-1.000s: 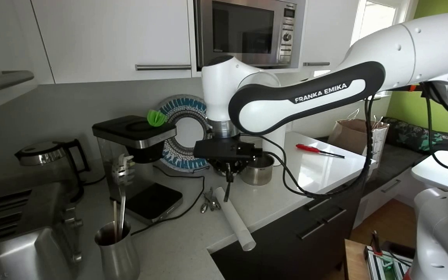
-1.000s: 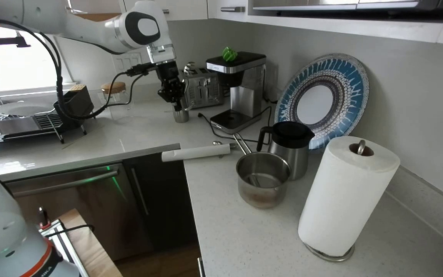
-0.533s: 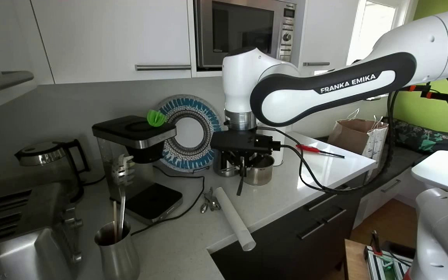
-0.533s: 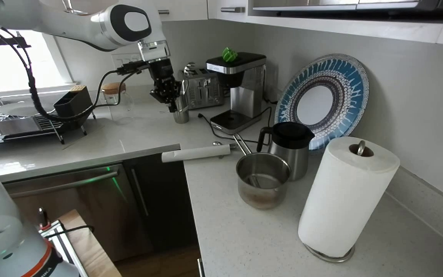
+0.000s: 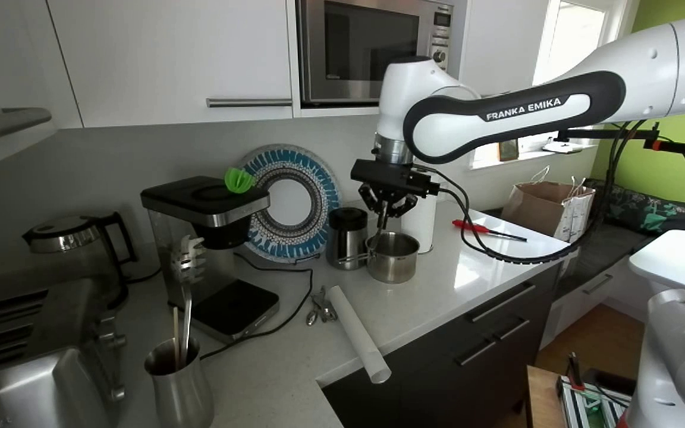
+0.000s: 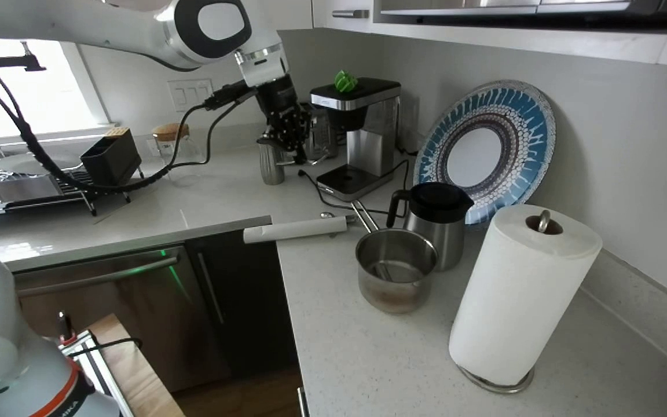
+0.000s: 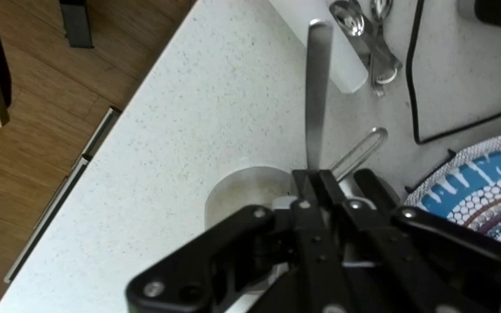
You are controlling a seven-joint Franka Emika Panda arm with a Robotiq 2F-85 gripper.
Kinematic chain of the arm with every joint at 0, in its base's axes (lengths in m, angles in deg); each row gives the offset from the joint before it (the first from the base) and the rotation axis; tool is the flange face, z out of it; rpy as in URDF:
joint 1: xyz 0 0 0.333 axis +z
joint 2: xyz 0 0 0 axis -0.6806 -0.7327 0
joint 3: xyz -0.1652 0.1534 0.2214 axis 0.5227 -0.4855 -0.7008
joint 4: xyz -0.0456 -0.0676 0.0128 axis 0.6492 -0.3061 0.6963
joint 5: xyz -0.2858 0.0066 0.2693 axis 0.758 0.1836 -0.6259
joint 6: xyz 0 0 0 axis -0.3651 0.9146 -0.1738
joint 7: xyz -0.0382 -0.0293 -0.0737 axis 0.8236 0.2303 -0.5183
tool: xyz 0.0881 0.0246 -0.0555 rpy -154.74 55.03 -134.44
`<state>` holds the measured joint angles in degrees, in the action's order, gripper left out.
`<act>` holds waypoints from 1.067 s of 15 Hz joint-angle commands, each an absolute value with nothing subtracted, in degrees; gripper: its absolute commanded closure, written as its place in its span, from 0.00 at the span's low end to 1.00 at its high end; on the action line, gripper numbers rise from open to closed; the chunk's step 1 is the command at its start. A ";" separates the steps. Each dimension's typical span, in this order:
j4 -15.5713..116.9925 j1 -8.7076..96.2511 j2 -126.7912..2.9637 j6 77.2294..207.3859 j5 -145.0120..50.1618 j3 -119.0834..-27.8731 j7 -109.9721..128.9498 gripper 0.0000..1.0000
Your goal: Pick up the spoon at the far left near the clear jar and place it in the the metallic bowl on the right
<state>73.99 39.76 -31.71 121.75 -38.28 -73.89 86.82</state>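
Clenching the spoon (image 7: 318, 87), the gripper (image 7: 314, 174) hangs over the worktop (image 7: 233, 100); in the wrist view the handle points to 12 o'clock, and the spoon's other end cannot be seen clearly. The steel pot (image 7: 242, 191) stands lower, apart from the spoon, partly covered there by the gripper. The worktop is pale and speckled, with dark cabinet fronts (image 5: 426, 380) beneath, white cupboards (image 5: 170, 53) above, and a wooden floor (image 7: 37, 148). I count one steel pot, one jug (image 5: 347, 241), one paper roll (image 5: 418, 229), one patterned plate (image 5: 290, 202), one white tube (image 5: 357, 333), one coffee maker (image 5: 220, 235) and at least two loose spoons (image 7: 349, 19). Measured from the steel pot (image 5: 393, 261) in an exterior view, the jug is just beside at 10 o'clock, the patterned plate beyond it, the paper roll at 1, the white tube at 7, the loose spoons at 8, the coffee maker at 9. Whether jug and steel pot touch, I cannot tell. A black cord (image 7: 412, 87) lies between the coffee maker and the loose spoons.
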 commanded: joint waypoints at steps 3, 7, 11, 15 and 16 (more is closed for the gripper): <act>74.45 35.02 -32.14 124.96 -43.49 -71.58 82.42 0.92; 74.11 33.79 -33.52 125.36 -44.87 -70.70 82.31 0.98; 72.29 31.95 -36.67 122.57 -48.95 -66.35 70.56 0.98; 69.34 29.81 -41.87 122.61 -51.99 -63.78 62.86 0.98; 68.15 29.47 -43.07 121.99 -52.76 -63.36 61.09 0.98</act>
<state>72.36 30.56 -38.69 124.23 -49.80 -64.13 65.60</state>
